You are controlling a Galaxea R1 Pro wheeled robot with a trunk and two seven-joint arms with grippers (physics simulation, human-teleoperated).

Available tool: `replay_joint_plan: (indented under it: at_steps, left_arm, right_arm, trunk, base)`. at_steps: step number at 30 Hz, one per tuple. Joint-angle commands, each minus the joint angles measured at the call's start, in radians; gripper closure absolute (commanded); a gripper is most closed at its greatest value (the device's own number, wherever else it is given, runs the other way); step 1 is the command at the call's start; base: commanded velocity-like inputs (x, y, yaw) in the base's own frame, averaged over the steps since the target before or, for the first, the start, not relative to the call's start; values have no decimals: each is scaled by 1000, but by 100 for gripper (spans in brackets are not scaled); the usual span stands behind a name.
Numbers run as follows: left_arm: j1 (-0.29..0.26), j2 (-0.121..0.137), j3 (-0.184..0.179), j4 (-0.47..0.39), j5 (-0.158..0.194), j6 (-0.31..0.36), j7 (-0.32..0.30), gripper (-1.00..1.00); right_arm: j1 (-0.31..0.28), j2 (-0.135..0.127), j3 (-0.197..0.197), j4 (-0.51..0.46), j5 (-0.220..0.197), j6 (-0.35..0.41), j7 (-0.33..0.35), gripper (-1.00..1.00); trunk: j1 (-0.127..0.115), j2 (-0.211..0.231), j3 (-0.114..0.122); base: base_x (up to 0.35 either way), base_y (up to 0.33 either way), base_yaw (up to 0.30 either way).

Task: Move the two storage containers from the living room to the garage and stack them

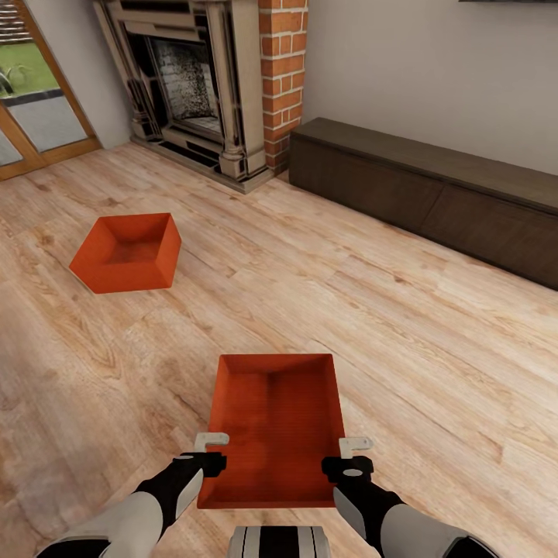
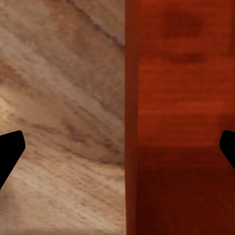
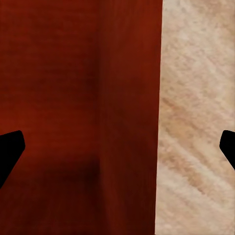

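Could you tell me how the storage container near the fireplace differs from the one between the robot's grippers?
The far container lies untended toward the fireplace, turned at an angle; the near container lies square to the robot. The left gripper and right gripper straddle the near container's side walls, jaws open. Both are orange-red, open-topped, empty, and on the wood floor.

Brick fireplace (image 1: pixel 203 85) stands at the back, its red brick column (image 1: pixel 282 77) on the right side; a long, low dark wood cabinet (image 1: pixel 434 194) runs along the grey wall (image 1: pixel 418 70); wood-framed glass door (image 1: pixel 31 101) far left.
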Motion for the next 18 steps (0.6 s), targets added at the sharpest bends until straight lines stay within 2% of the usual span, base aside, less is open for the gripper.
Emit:
replay_joint_plan:
  at_steps: [1, 18]
  left_arm:
    - [0, 0, 4, -2, -5, 6, 2, -100]
    - [0, 0, 4, -2, -5, 2, 2, -100]
  right_arm:
    - [0, 0, 9, -1, -9, 0, -5, -100]
    - [0, -3, 7, 1, -13, 0, -5, -100]
  trunk:
    - [0, 0, -1]
    - [0, 0, -1]
  base:
    - [0, 0, 0]
    - [0, 0, 0]
